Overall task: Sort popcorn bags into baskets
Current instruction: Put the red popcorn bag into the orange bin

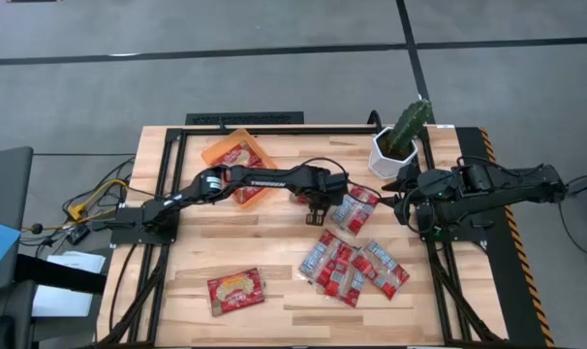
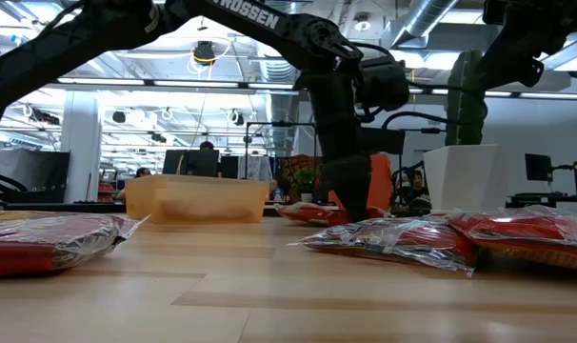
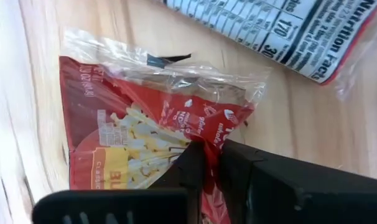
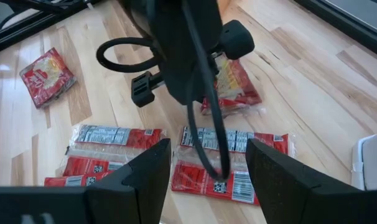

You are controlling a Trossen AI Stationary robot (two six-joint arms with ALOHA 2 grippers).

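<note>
My left gripper (image 1: 318, 206) reaches over the table's middle and is shut on a red popcorn bag with a yellow picture (image 3: 139, 130), which also shows as the red bag (image 4: 238, 84) in the right wrist view. A silver-panelled bag (image 1: 355, 209) lies flat beside it. Several more bags (image 1: 352, 267) lie flat nearer the near edge, and one red and yellow bag (image 1: 235, 289) lies alone at the near left. The orange basket (image 1: 216, 153) sits at the far left with a bag (image 1: 241, 161) inside. My right gripper (image 4: 207, 152) hovers open at the table's right, touching nothing. My left gripper pinches the red bag's wrapper (image 3: 208, 144) between its two fingers (image 3: 191, 165), coming from above and pointing down. The wrapper is creased up where the fingers meet. The bag's clear sealed end (image 3: 176, 74) lies close to the wood; whether the bag is lifted clear I cannot tell.
A white pot with a green cactus (image 1: 398, 143) stands at the far right, close to my right gripper (image 1: 407, 194). The basket (image 2: 195, 200) shows low and translucent in the low view. Bare wood lies between the lone bag and the cluster. A dark frame edges the table.
</note>
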